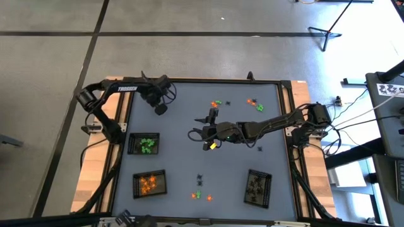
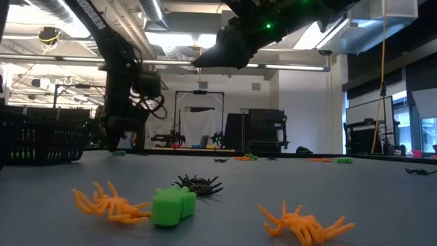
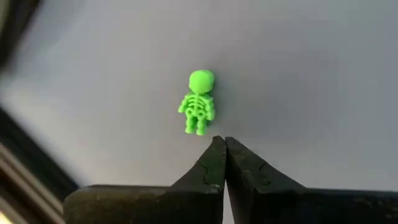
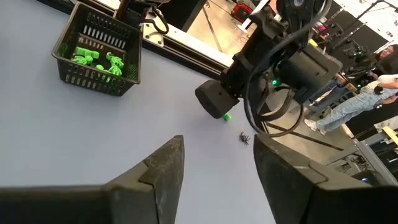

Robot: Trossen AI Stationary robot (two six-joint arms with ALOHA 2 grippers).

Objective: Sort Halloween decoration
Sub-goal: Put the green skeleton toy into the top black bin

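Trinkets lie in small heaps on the table (image 1: 189,164). Left gripper (image 3: 224,152) has its jaws pinched tight on nothing, and a green skeleton (image 3: 199,102) lies on the table just past the tips. Right gripper (image 4: 217,165) hangs over the middle of the table with its jaws apart, empty.

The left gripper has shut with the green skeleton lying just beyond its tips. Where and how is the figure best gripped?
Probably across the ribcage, coming straight down. The green skeleton lies flat on the table, unheld, just ahead of the shut left gripper; its torso is wider than the round head, but reopened fingers could straddle it.
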